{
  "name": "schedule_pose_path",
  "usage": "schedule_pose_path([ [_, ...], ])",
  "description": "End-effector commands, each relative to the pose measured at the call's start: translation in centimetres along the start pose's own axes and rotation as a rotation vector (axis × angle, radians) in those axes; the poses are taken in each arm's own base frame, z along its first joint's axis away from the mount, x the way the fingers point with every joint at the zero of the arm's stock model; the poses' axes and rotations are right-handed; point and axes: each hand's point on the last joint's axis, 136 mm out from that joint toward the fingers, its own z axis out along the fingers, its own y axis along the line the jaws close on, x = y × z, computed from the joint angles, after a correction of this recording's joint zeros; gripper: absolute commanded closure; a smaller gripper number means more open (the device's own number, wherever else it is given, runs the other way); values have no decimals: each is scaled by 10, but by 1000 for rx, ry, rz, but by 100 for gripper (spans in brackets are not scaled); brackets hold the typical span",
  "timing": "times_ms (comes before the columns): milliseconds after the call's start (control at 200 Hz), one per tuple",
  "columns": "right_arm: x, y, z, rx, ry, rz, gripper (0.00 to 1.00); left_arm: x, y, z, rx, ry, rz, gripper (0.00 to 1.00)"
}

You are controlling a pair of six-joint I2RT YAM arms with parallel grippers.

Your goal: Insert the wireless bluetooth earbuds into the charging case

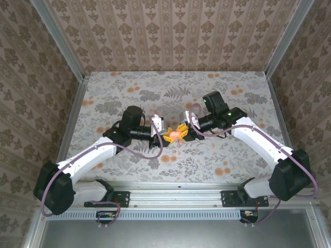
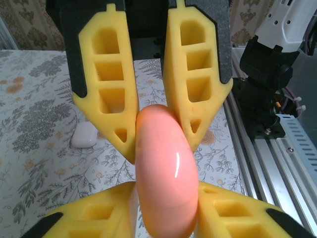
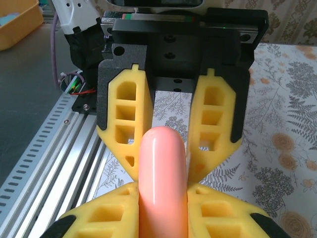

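A glossy coral-pink charging case [image 1: 174,134] hangs above the table's near middle, lid closed, with both grippers around it. My left gripper [image 1: 165,136] is partly open around its left end and my right gripper [image 1: 184,132] is shut on its right end. In the left wrist view the case [image 2: 166,173] stands between my own yellow fingers [image 2: 99,215], with the right gripper's fingers [image 2: 190,99] clamping its far end. The right wrist view has the case [image 3: 162,178] between my lower fingers [image 3: 223,210], and the left gripper's fingers [image 3: 126,129] beyond. The earbuds are out of view.
A small white rounded case [image 2: 83,135] lies on the floral tablecloth [image 2: 34,119] to the left. The aluminium rail [image 2: 277,163] and arm bases run along the near edge. A yellow bin [image 3: 17,22] sits off the table.
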Motion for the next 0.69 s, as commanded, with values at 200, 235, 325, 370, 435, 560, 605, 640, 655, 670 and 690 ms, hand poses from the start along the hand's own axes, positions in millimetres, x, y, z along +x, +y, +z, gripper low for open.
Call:
schedule_pose_path([
  [200, -8, 7, 0, -34, -43, -26, 81, -14, -1, 0, 28, -38, 7, 63],
  [235, -8, 7, 0, -34, -44, -27, 81, -13, -1, 0, 30, -36, 4, 63],
  [325, -8, 7, 0, -36, -46, -26, 81, -13, -1, 1, 31, -37, 3, 64],
  [370, -8, 7, 0, -38, -47, -24, 81, -14, -1, 1, 31, -37, 3, 64],
  [435, -7, 8, 0, -39, -46, -23, 81, -14, -1, 1, 31, -35, -1, 67],
  [560, -4, 8, 1, -40, -39, -18, 81, -15, -1, 1, 34, -37, -3, 71],
  [605, -3, 7, 2, -41, -38, -16, 81, -15, -1, 1, 33, -38, -3, 67],
  [640, -2, 7, 2, -40, -36, -16, 81, -15, -1, 1, 32, -38, -4, 66],
  [655, -2, 7, 2, -40, -35, -14, 81, -15, -1, 1, 32, -38, -6, 66],
  [670, -2, 7, 2, -39, -35, -16, 81, -16, -1, 1, 33, -39, -5, 66],
  [690, -2, 7, 2, -40, -35, -15, 81, -16, -1, 1, 30, -39, -6, 66],
])
